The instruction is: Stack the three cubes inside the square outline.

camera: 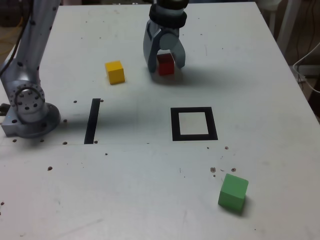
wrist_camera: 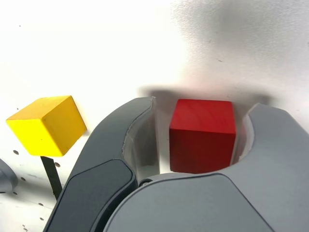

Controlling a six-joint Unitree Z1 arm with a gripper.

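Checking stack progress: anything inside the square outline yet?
No. The square outline frames only bare white table. The red cube sits between the open gripper fingers, yellow cube and green cube lie elsewhere. Nothing covers the outline.

Looks like a robotics lab or test bench from where I'm driving this thing. It's a plain white tabletop (camera: 150, 200) with little screw holes and scuffs all over, and the arm's metal base (camera: 31, 112) sits right on it at the exterior view's left. Black tape marks the surface: a square outline (camera: 194, 124) and a straight strip (camera: 92, 120). Only plain coloured cubes as props, like the green cube (camera: 233, 192). Off the exterior view's right edge I can see loose cables (camera: 306, 70) and what might be white furniture legs (camera: 287, 22).
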